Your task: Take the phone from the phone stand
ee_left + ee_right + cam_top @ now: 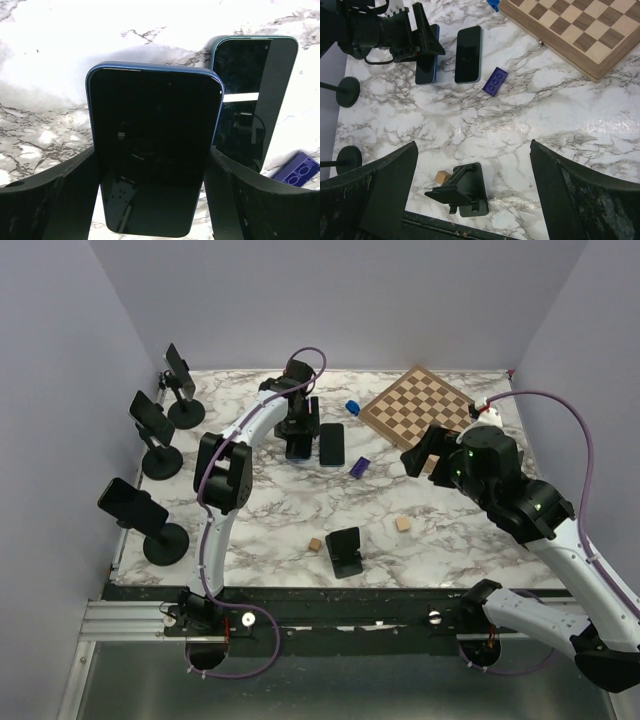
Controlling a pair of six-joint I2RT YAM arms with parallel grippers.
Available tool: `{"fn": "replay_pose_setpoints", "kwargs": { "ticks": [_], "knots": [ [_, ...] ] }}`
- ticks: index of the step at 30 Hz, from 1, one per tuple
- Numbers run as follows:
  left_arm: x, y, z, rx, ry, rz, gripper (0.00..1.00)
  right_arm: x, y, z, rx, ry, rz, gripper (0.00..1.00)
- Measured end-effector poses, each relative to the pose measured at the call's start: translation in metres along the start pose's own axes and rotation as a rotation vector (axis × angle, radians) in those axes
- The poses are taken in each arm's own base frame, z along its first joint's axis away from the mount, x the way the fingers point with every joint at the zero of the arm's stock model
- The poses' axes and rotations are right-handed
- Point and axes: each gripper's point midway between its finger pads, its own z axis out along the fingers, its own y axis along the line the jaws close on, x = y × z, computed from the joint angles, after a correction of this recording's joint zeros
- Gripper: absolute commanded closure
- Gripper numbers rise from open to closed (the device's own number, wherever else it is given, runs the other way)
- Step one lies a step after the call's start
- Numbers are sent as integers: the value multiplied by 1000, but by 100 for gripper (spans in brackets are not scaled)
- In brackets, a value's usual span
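Observation:
A blue-edged phone (155, 110) is held just above the marble at the back of the table, apart from the stand; the top view shows it as phone (300, 449). My left gripper (151, 160) grips it, one finger along each long side. The black phone stand (344, 552) sits empty near the front edge, and the right wrist view shows this stand (462, 191) below my right gripper (472, 147). That right gripper (425, 455) hovers high and wide open, holding nothing.
A second phone (331, 443) lies flat just right of the first. Nearby are a purple brick (361, 466), a small blue piece (352, 406), a chessboard (418, 405) and two wooden cubes (403, 524) (315, 544). Three phones on round-based stands (152, 425) line the left edge.

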Motion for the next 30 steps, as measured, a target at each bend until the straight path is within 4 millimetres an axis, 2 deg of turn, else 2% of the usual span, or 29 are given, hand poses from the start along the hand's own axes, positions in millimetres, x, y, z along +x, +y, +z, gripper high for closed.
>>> {"fn": "replay_pose_setpoints", "kwargs": {
  "ticks": [8,11,17,30],
  "knots": [
    [10,2,6,-21,55,-29,74,4,3,1,-18,12,-1,0],
    [12,3,11,-27,69,-36,67,3,3,1,-19,11,-1,0],
    [9,1,18,-29,77,-57,56,2,4,0,-25,5,-1,0],
    [3,-8,14,9,85,-69,47,-1,4,-5,-35,-9,5,0]
  ]
}}
